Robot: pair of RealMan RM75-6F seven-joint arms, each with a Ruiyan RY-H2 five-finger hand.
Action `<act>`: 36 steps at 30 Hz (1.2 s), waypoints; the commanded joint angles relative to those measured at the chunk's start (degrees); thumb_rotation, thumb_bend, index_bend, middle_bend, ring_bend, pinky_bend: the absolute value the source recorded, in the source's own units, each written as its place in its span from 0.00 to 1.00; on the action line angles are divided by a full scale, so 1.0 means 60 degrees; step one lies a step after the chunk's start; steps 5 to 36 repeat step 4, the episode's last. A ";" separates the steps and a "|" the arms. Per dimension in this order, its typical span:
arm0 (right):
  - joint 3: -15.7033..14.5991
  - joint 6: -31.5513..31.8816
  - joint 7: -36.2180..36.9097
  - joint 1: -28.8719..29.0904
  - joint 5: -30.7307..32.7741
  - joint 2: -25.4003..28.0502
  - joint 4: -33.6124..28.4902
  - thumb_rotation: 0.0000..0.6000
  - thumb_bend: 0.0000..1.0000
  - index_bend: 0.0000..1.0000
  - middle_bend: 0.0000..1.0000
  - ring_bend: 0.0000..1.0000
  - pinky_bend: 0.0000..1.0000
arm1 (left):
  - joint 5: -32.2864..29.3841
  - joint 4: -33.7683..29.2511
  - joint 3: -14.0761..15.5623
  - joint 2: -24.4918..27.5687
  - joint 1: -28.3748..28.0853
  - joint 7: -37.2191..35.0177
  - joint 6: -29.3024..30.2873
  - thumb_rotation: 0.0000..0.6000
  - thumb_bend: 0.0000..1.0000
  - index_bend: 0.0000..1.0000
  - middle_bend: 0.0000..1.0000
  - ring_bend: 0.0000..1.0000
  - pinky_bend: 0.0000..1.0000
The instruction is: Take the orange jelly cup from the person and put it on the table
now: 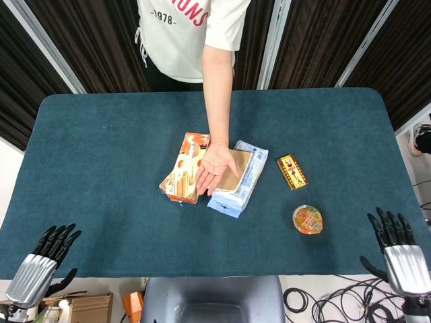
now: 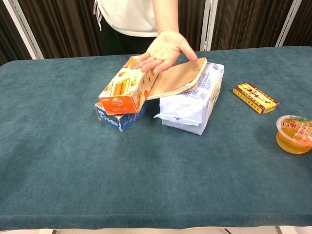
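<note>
One orange jelly cup (image 1: 308,220), translucent with a printed lid, is seen upright on the worktop (image 1: 101,168); the left robot hand (image 1: 42,262) and right robot hand (image 1: 397,245) are held empty, fingers spread.

On the tabletop (image 1: 101,155), a snack box (image 1: 183,167) lies at the middle atop another box (image 2: 117,118), with a bag (image 1: 239,180) near its right side and a brown packet (image 2: 175,78) on top. The person's hand (image 1: 215,169) hovers palm-up over them. A small box (image 1: 292,171) lies right of the bag. The jelly cup (image 1: 308,219) stands nearer the robot, apart from it.
</note>
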 commanded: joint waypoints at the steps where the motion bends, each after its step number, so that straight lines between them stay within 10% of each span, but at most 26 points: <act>1: 0.0025 0.0086 -0.0314 -0.0322 -0.0185 0.0106 -0.0269 1.00 0.10 0.00 0.00 0.00 0.00 | -0.0124 0.0213 -0.0060 -0.0241 0.0196 0.0146 0.0086 1.00 0.34 0.00 0.00 0.00 0.00; 36: 0.0048 0.0033 -0.0349 -0.0324 -0.0222 0.0116 -0.0299 1.00 0.10 0.00 0.00 0.00 0.00 | -0.0124 0.0177 -0.0065 -0.0235 0.0195 0.0247 0.0041 1.00 0.34 0.00 0.00 0.00 0.00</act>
